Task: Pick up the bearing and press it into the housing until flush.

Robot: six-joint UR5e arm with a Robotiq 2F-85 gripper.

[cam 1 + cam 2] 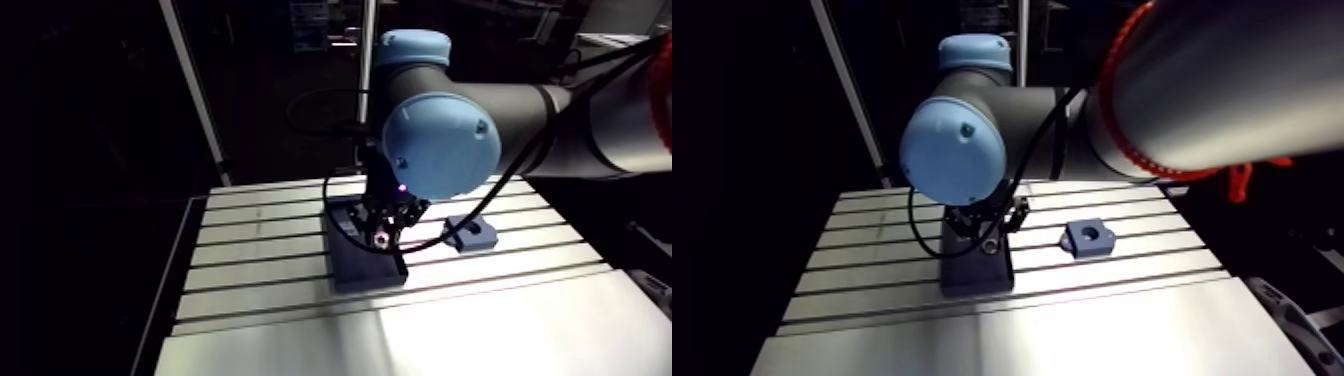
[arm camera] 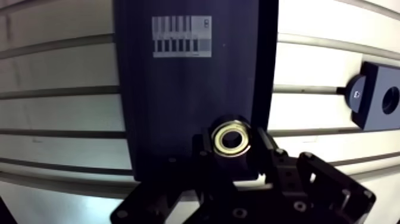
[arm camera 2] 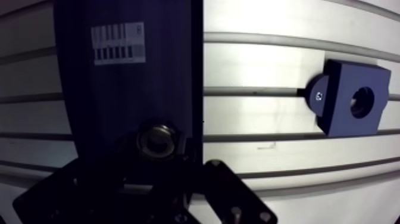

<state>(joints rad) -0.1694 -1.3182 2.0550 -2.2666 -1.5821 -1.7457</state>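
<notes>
We see gripper [image 2: 233,156] clamped on bearing [image 2: 219,138], one finger against each side of rim. Bearing sits between fingertips, over dark tray [image 2: 178,89], near tray's edge. Bearing: small metal ring, pale brassy face, dark bore, face up, axis vertical. Housing [image 3: 351,104]: blue block on table [image 3: 268,59], well apart from tray, off to gripper's side, bore open upward. We judge bearing and bore axes parallel; coming move calls for sideways carry along slots, then straight press down.

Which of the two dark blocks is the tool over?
The long flat plate with the white label; the smaller holed block lies apart, beside it.
</notes>
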